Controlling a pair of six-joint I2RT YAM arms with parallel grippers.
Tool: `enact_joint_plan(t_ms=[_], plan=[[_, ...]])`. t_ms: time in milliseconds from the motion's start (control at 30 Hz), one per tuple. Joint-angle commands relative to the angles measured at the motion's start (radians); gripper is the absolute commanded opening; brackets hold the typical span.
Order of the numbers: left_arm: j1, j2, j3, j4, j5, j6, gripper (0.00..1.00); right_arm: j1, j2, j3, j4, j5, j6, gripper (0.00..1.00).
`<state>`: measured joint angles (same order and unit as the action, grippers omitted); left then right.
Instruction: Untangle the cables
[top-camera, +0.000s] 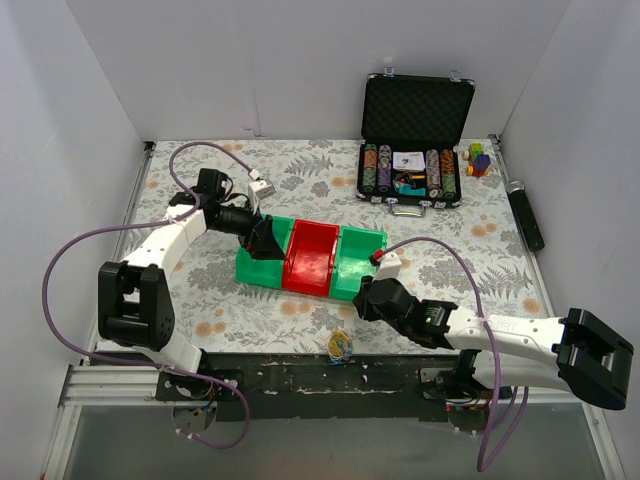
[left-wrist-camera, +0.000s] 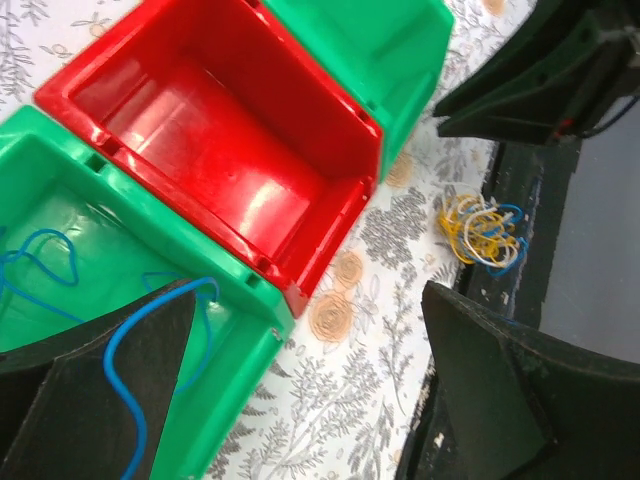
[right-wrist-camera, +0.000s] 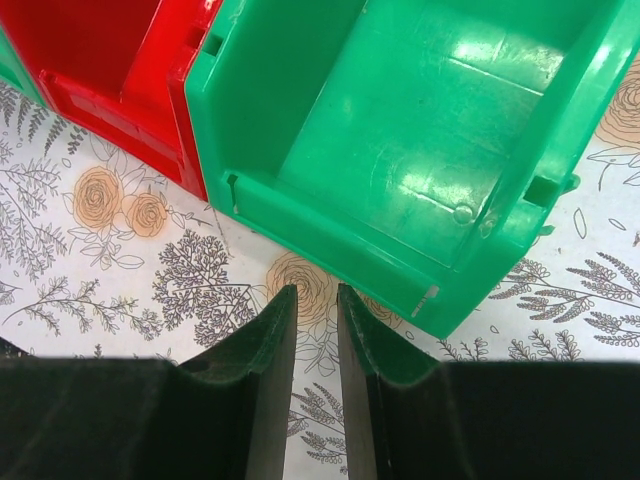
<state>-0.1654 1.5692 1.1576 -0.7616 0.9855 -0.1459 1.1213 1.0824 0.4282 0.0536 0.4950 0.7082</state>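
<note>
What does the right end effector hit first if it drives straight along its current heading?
Likely the front wall of the right-hand green bin: the right end effector points at it with nothing between. If pitched steeply down, the floral tablecloth comes first; depth is unclear.

White walls (top-camera: 250, 60) box in table (top-camera: 200, 295) on 3 sides; floral-print cloth (top-camera: 310, 170) w/ grey leaves, orange blooms; black strip (top-camera: 300, 372) at near edge; light even, soft.
</note>
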Motion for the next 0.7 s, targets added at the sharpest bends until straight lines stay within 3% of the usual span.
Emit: enact_joint_plan(t_ms=[0,167,333,467,533,667], plan=[[0.006,-0.066,0.022,-0.218,0.044,0.107,0.98,0.002,0.010,0.030,0.017,0.022,0.005,0.30],[0.006,-0.107,-0.021,-0.301,0.050,0.174,0.98,0.003,0.019,0.037,0.017,0.017,0.004,0.30],[0.006,-0.069,0.077,-0.435,0.078,0.233,0.98,0.002,0.017,0.040,0.011,0.019,0.005,0.30],[0.010,-0.086,0.061,-0.245,-0.033,0.036,0.98,0.002,0.013,0.041,0.011,0.016,0.005,0.30],[0.010,-0.139,-0.001,-0.020,-0.153,-0.102,0.98,0.002,0.011,0.043,0.009,0.013,0.004,0.30],[-0.002,-0.267,-0.142,0.281,-0.332,-0.162,0.98,0.002,0.005,0.038,0.011,0.013,0.007,0.30]])
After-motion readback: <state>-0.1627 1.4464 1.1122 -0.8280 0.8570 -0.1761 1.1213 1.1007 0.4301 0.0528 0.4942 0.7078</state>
